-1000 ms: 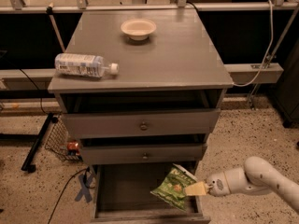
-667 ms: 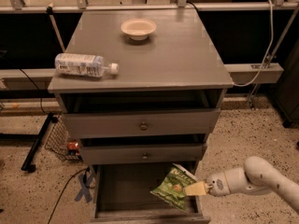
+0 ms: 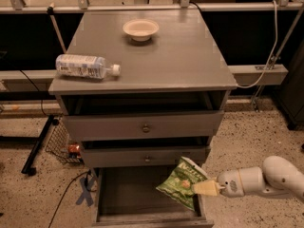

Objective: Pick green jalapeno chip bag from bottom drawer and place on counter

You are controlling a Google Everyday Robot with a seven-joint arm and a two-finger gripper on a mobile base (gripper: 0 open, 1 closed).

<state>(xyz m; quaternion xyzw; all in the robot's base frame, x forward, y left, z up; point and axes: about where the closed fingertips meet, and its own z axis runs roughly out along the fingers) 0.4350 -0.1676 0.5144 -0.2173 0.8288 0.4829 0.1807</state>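
Observation:
The green jalapeno chip bag hangs tilted over the right side of the open bottom drawer. My gripper comes in from the right on a white arm, and its pale fingers are shut on the bag's right edge. The bag appears lifted slightly off the drawer floor. The counter is the grey top of the cabinet, above the two upper drawers.
A clear labelled plastic bottle lies on its side at the counter's left edge. A small pale bowl stands near the counter's back. The two upper drawers are slightly open. Cables and a dark stand lie on the floor to the left.
The gripper and the bag have risen a little, still over the drawer's right side.

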